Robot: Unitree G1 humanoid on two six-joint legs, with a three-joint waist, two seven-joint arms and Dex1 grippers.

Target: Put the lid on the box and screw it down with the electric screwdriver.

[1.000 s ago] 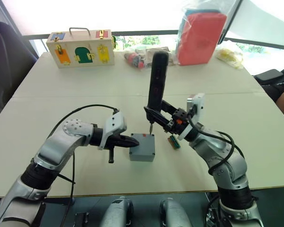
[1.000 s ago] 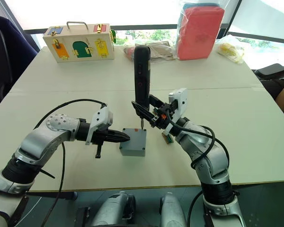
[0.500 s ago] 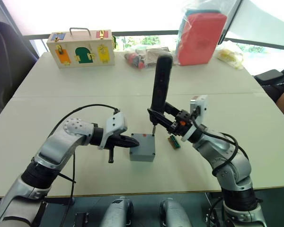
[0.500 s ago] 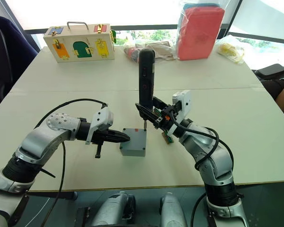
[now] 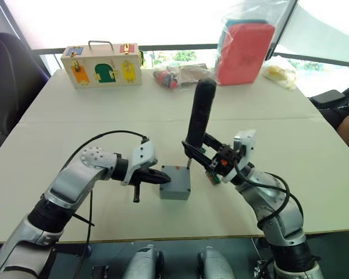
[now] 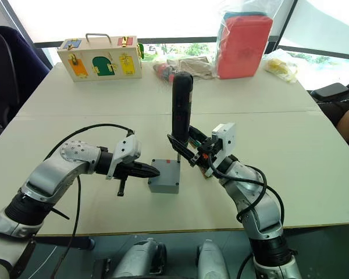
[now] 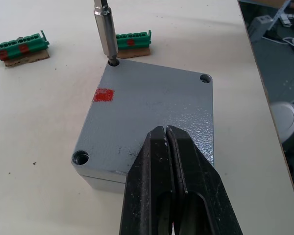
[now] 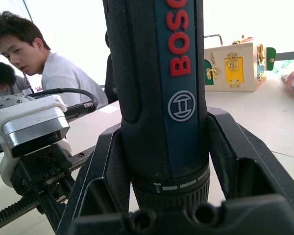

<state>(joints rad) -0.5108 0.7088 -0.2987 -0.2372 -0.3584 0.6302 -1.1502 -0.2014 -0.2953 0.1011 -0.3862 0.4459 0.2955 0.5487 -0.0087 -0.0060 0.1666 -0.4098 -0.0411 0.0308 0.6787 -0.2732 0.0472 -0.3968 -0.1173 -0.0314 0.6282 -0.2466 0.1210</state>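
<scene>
1. Steadying the box (image 5: pixel 175 182) for screwing, the left gripper (image 7: pixel 167 147) is pressed on the lid (image 7: pixel 152 107), its fingers closed together and empty.
2. The screwdriver (image 6: pixel 181 114) is clamped upright in the right gripper (image 6: pixel 186 152).
3. Its bit (image 7: pixel 104 30) is seated in the lid's corner hole beside the red mark (image 7: pixel 103 95).

- The left gripper (image 7: pixel 165 147), fingers pressed together, lies over the near-left edge of the lid (image 7: pixel 152 105), blocking that side of the box (image 5: pixel 175 183).
- The electric screwdriver (image 5: pixel 199 121), clamped upright in the right gripper (image 5: pixel 206 156), occupies the lid's far corner.
- Two green terminal blocks (image 7: pixel 20 45) sit to the right of the box.
- Bare table (image 5: pixel 75 116) stretches between the box and the wooden case (image 5: pixel 102 64).
</scene>
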